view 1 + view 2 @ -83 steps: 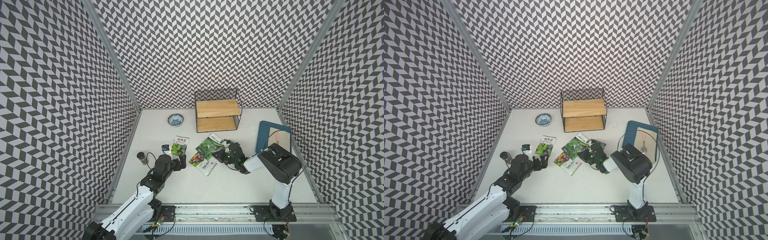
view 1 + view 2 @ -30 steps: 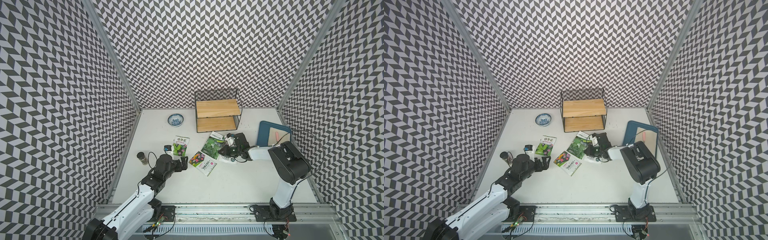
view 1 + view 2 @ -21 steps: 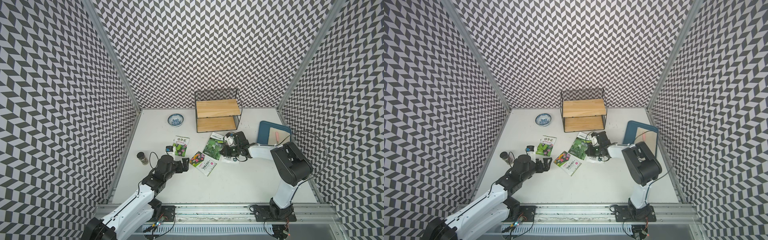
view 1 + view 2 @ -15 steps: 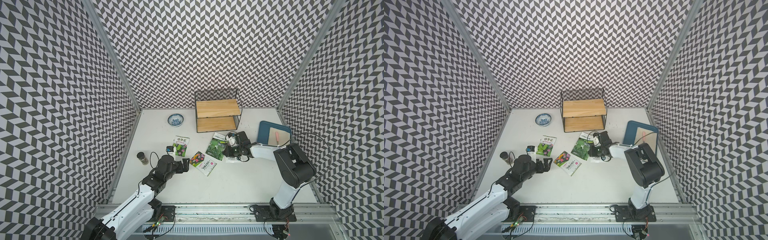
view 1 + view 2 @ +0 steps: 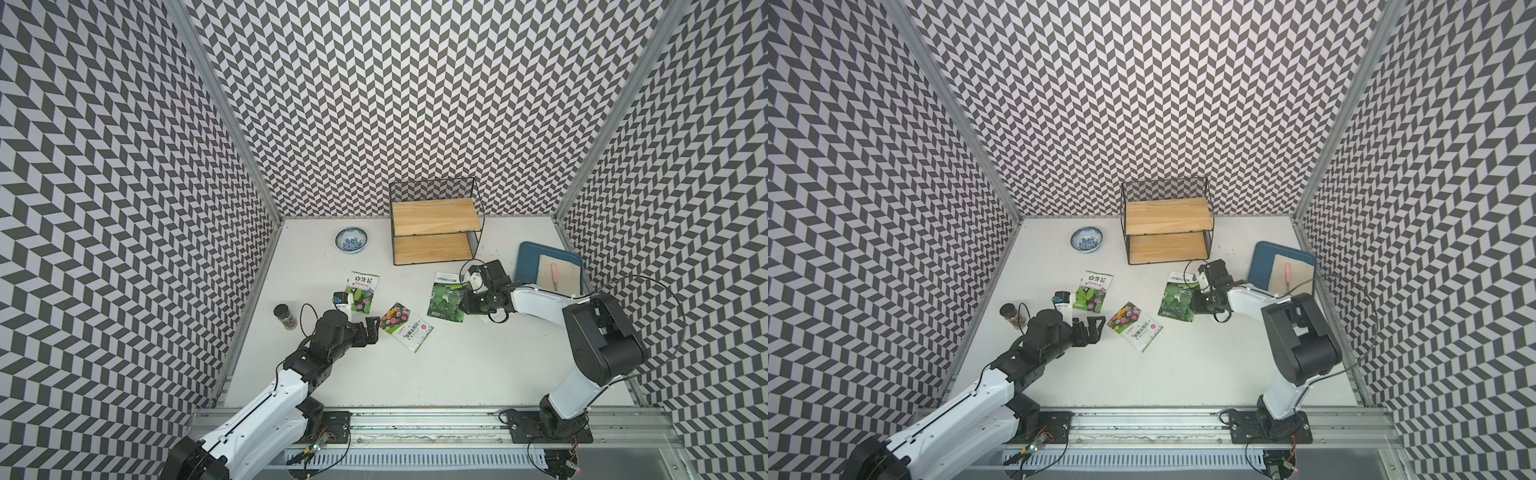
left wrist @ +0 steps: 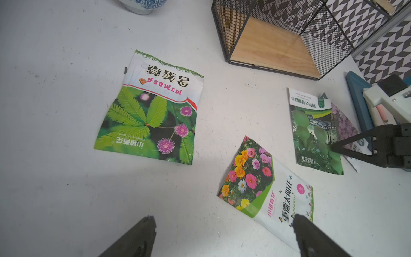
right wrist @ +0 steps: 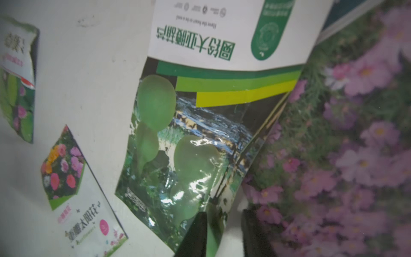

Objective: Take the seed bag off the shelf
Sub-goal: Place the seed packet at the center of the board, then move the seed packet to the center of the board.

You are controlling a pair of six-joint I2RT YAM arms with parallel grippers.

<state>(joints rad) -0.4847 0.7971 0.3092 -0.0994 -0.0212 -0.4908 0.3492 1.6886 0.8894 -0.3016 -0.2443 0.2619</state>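
Observation:
The shelf (image 5: 434,216) (image 5: 1167,220) stands at the back with both wooden boards bare. A green gourd seed bag (image 5: 446,297) (image 5: 1177,301) (image 7: 189,133) lies flat on the table in front of it, overlapping a purple-flower bag (image 7: 344,133). My right gripper (image 5: 463,301) (image 5: 1195,301) (image 7: 224,222) sits low at this bag's right edge, its jaws a little apart with the bag's corner between them. My left gripper (image 5: 374,328) (image 5: 1098,328) (image 6: 222,220) is open and holds nothing, beside a bright flower seed bag (image 5: 407,326) (image 6: 266,184).
A mimosa seed bag (image 5: 361,291) (image 6: 151,115) lies left of centre, by a small blue and white item (image 5: 340,298). A blue-patterned bowl (image 5: 351,240) sits at the back left, a dark jar (image 5: 284,316) near the left wall. A blue tray (image 5: 528,262) holds a board at the right.
My right gripper has carried the green bag to the right, laid it on the table, and its jaws have parted. My left arm has drawn back slightly.

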